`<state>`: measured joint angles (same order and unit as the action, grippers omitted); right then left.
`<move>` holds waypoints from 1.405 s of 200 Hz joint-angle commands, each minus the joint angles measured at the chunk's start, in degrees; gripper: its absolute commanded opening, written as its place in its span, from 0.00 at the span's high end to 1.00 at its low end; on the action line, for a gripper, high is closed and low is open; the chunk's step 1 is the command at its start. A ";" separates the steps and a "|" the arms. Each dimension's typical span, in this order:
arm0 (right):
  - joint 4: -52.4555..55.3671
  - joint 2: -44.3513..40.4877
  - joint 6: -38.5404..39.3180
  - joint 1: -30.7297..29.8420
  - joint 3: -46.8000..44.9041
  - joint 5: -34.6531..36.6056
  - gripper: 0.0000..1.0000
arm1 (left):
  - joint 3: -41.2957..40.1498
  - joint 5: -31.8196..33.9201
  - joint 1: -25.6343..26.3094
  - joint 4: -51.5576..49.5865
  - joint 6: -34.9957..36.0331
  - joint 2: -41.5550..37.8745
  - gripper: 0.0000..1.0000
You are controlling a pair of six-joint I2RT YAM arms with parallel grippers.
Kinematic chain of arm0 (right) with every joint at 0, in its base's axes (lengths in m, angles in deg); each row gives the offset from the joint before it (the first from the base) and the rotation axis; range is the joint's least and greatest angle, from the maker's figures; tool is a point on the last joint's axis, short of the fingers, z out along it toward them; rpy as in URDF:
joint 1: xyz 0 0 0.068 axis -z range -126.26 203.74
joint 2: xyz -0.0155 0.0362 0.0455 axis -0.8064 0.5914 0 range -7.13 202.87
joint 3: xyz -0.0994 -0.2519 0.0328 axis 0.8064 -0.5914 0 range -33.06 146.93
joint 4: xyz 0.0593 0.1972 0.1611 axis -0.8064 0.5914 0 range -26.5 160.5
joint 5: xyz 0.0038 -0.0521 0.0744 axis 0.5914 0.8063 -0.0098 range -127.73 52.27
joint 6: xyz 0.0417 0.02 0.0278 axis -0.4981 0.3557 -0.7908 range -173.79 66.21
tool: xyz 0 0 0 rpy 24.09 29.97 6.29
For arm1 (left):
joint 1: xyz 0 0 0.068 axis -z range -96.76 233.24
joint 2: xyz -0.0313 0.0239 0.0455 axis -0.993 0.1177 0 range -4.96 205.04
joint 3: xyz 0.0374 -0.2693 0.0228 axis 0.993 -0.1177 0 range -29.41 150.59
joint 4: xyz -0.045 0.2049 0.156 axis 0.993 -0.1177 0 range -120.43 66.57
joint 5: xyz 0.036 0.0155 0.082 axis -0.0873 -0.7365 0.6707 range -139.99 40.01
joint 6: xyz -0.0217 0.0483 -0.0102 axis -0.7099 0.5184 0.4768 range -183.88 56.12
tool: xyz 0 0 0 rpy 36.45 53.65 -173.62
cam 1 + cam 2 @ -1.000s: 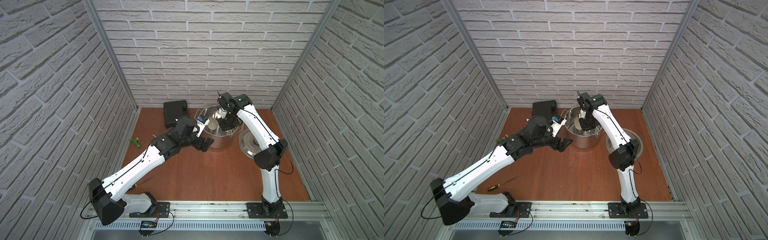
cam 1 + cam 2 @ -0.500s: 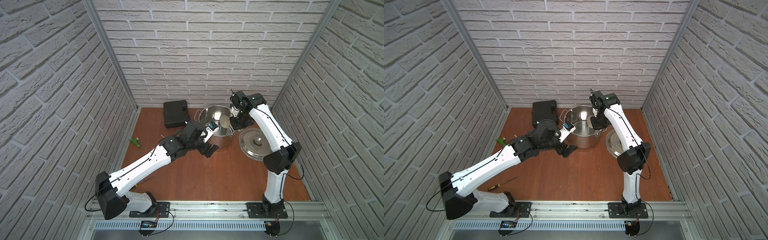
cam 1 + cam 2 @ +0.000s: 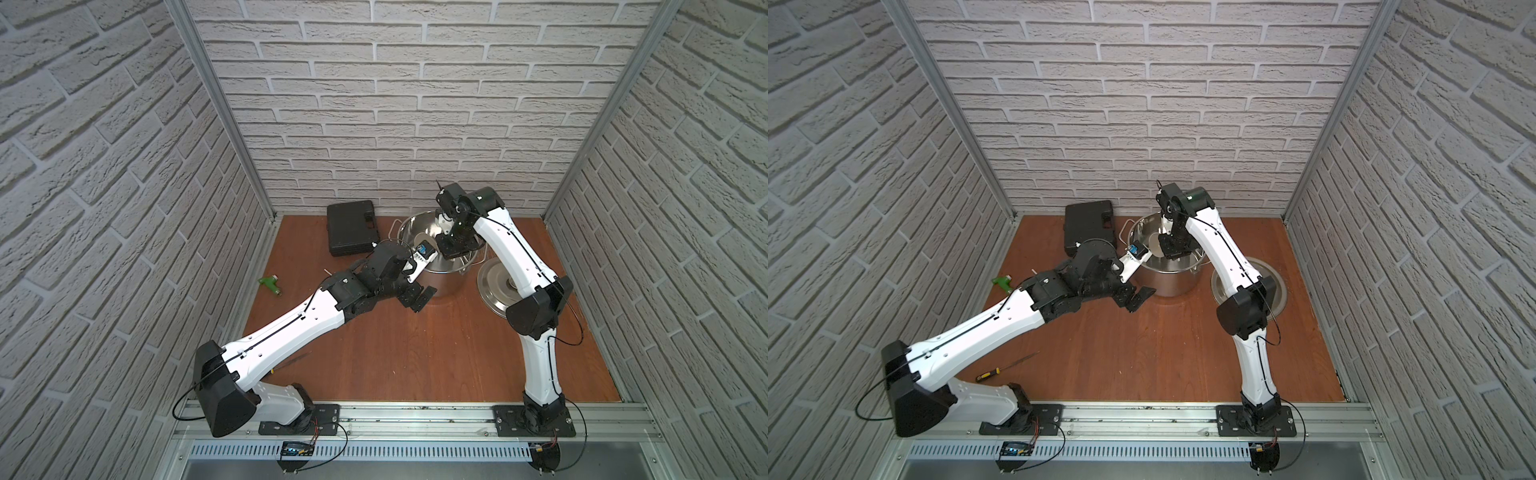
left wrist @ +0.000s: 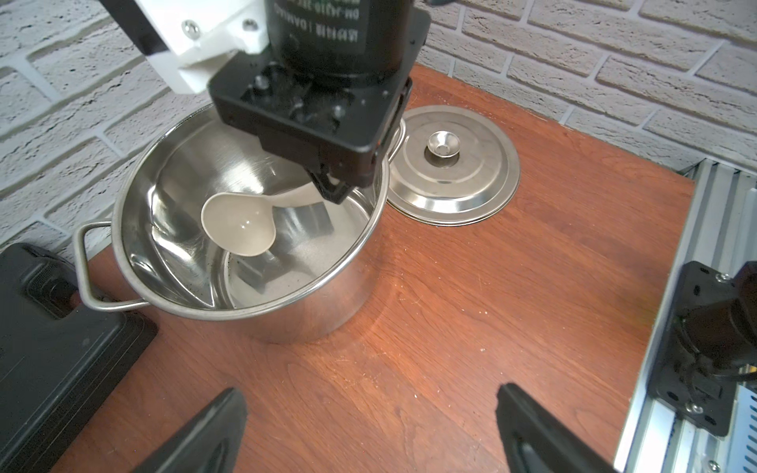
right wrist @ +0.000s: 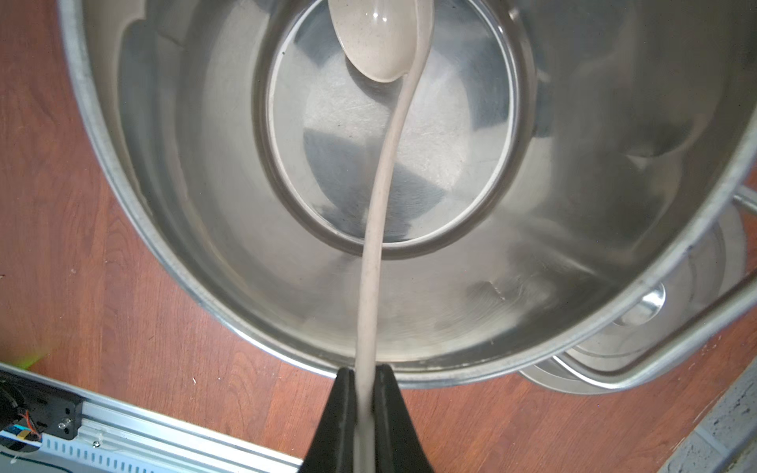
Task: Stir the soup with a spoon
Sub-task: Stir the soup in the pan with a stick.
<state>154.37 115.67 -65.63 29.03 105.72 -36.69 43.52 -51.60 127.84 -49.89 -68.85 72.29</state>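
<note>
A large steel pot (image 3: 446,282) with loop handles stands at the back of the wooden table. No liquid soup shows; its inside (image 5: 393,164) is bare shiny steel. The cream spoon (image 5: 381,184) reaches down into the pot, its round bowl (image 4: 239,225) hanging above the bottom. My right gripper (image 5: 364,370) is shut on the spoon's handle, just over the pot's rim (image 4: 311,286). My left gripper (image 4: 370,391) is open and empty, high over the table in front of the pot, apart from it. In both top views it sits at the pot's front left (image 3: 1138,299).
The steel lid (image 4: 450,164) lies flat right of the pot. A black case (image 3: 352,227) lies at the back left, touching distance from the pot's handle. A green tool (image 3: 271,284) and a yellow-handled screwdriver (image 3: 1000,370) lie on the left. Brick walls enclose three sides.
My right gripper swung the spoon to the right inside the pot, then back toward the left and front. My left gripper shifted slightly right, then held still, open.
</note>
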 commanded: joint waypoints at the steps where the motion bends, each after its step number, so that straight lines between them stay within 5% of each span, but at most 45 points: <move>1: 0.37 -3.28 -0.12 -0.69 -2.74 0.57 0.98 | -1.04 0.80 -0.56 3.38 0.11 -1.31 0.02; 73: -2.88 -13.64 0.81 3.17 -16.08 4.50 0.98 | -1.16 0.28 -1.09 2.73 -0.18 -2.31 0.02; 178: 1.33 0.02 -0.64 0.80 4.24 0.92 0.98 | -3.93 1.19 -1.05 2.81 -1.74 -5.81 0.02; 281: -0.53 -11.91 1.11 2.03 -12.97 7.20 0.98 | -3.76 1.02 -1.02 4.02 -1.91 -5.17 0.02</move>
<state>155.14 109.79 -65.19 29.10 94.26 -32.21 40.24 -50.79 127.16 -48.71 -70.16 67.70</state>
